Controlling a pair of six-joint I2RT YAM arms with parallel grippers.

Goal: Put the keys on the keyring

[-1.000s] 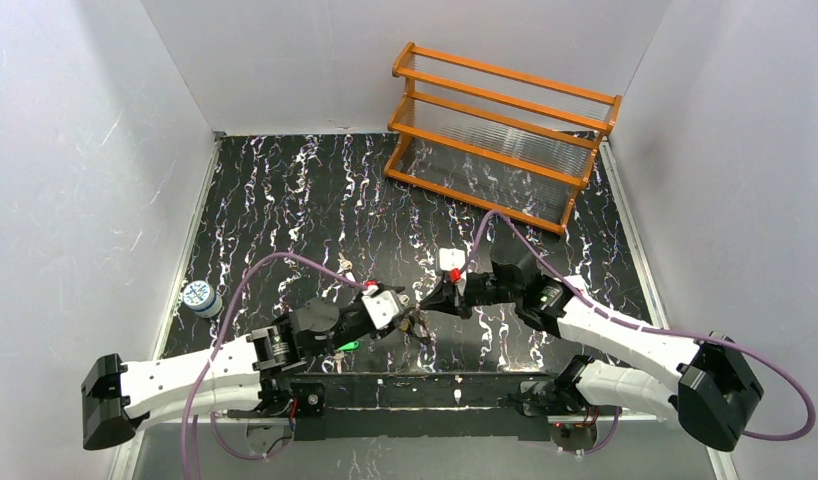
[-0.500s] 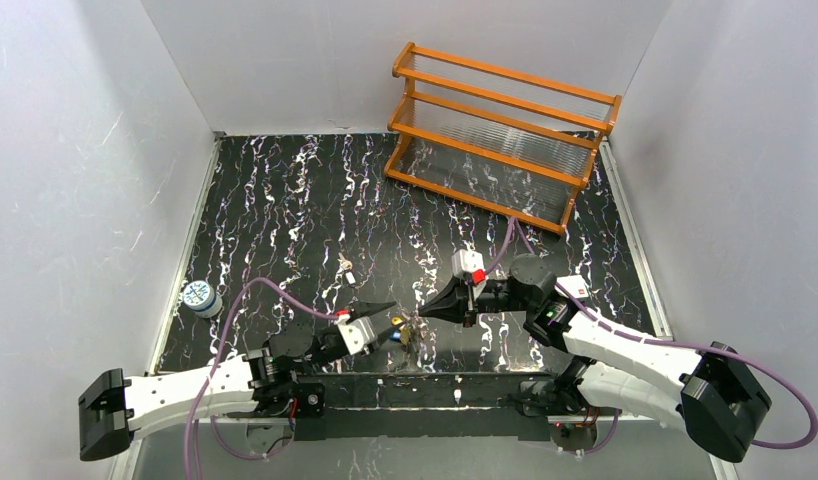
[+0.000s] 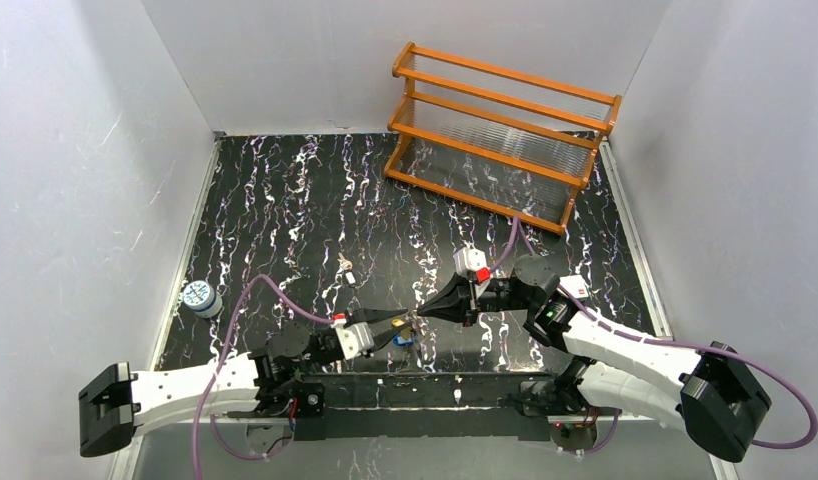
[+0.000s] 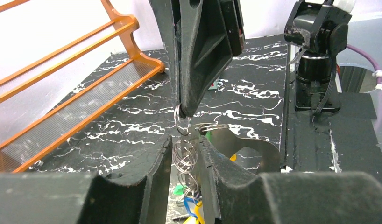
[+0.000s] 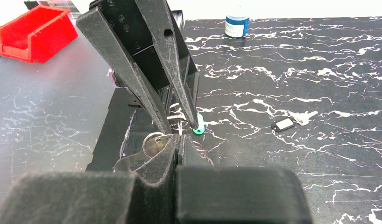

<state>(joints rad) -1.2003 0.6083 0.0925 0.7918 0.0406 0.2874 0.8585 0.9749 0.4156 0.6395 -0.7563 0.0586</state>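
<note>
Right gripper (image 4: 186, 108): fingers together, pinching a split ring (image 4: 180, 116) above the near-centre table (image 3: 285, 200). Left gripper (image 4: 185, 142): fingers slightly apart around wire rings (image 4: 184, 156); grip cannot be told. Keys (image 4: 191, 207) hang below, keyring (image 4: 247, 142) beside them.

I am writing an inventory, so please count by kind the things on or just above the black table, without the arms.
Orange rack: 1
Blue-white can: 1
Loose key with a tag: 1
Bunch of keys on small rings: 1
Keyring: 1
Small white-and-red box: 1
Total: 6
</note>
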